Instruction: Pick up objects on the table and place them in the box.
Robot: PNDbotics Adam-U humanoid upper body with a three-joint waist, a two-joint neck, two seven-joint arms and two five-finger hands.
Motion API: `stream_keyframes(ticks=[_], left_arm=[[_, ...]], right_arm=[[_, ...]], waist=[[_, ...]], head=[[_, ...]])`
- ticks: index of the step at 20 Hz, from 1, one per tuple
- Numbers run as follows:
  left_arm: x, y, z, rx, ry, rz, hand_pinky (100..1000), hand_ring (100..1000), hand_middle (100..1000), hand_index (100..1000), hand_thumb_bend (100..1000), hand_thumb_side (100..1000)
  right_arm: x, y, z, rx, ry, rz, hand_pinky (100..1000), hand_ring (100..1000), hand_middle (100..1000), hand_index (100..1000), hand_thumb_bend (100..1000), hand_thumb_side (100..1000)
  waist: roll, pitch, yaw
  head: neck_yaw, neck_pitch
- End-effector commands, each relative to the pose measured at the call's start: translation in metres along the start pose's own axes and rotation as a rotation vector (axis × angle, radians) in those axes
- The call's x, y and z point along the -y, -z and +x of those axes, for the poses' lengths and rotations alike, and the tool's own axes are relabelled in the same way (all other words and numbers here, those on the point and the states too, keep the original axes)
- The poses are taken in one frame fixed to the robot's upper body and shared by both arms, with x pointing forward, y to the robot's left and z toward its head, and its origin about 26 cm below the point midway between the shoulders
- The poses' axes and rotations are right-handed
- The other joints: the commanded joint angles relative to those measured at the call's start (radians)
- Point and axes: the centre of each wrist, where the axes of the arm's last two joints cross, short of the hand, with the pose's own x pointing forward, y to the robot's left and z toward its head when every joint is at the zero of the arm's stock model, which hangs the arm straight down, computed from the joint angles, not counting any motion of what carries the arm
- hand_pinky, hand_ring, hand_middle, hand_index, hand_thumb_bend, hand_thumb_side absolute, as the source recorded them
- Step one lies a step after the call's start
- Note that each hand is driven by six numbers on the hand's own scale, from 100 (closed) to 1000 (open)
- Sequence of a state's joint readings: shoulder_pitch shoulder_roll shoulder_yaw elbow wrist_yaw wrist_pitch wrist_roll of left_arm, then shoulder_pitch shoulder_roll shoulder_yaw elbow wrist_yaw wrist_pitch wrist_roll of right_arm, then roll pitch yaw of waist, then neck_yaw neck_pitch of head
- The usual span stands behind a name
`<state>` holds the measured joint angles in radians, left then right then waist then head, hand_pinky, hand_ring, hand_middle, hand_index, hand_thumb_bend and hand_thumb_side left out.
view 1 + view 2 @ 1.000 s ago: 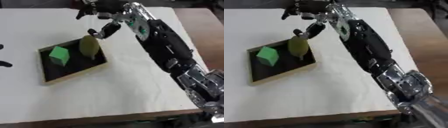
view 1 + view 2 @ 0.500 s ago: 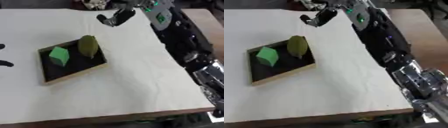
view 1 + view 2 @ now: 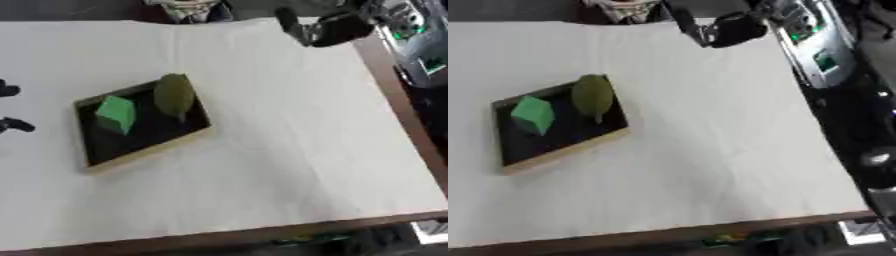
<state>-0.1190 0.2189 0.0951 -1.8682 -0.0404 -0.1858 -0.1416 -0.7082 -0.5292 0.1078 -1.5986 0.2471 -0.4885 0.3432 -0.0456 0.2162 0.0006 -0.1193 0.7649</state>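
Placing step looks done: green block (image 3: 115, 114) and olive round piece (image 3: 174, 95) both lie inside box (image 3: 147, 155), block at left, round piece along far right wall.

Right hand (image 3: 321, 30) up over far table edge, well apart from box, empty (fingers too blurred; cannot tell if curled).

Left hand (image 3: 10, 107) only dark fingertips at left edge; state unclear.

White cloth (image 3: 289, 150) shows nothing else; next move probably retreat to rest.

Box shallow, black inside, pale wooden rim; block faceted, matte.

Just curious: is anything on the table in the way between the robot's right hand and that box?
Nothing visible. The right hand is at the table's far edge, and only bare white cloth lies between it and the box.
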Motion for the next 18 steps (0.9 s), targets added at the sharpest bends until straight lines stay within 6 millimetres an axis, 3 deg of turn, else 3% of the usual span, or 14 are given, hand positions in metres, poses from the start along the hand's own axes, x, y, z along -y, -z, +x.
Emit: stream_keyframes(ticks=[1, 8, 12, 18], left_arm=[[-0.007, 0.002, 0.005, 0.014, 0.033, 0.009, 538, 984, 735, 851, 324, 999], [-0.007, 0.001, 0.005, 0.005, 0.051, 0.009, 543, 988, 739, 850, 237, 955], [-0.007, 0.001, 0.005, 0.000, 0.062, 0.007, 546, 992, 743, 851, 100, 880], [-0.006, 0.001, 0.005, -0.002, 0.072, -0.003, 548, 994, 746, 852, 100, 815]], right_arm=[[0.013, -0.016, 0.013, -0.010, 0.039, -0.149, 863, 834, 726, 940, 100, 429], [-0.025, -0.060, 0.020, -0.149, 0.239, -0.338, 847, 807, 684, 928, 100, 470], [-0.042, -0.075, 0.025, -0.210, 0.327, -0.411, 841, 796, 663, 915, 100, 470], [-0.065, -0.091, 0.027, -0.287, 0.427, -0.454, 836, 785, 646, 902, 100, 470]], waist=[[0.005, -0.014, -0.008], [0.012, -0.013, -0.028], [0.014, -0.014, -0.033], [0.017, -0.015, -0.037]], head=[[0.010, 0.004], [0.022, 0.005], [0.025, 0.005], [0.035, 0.005]])
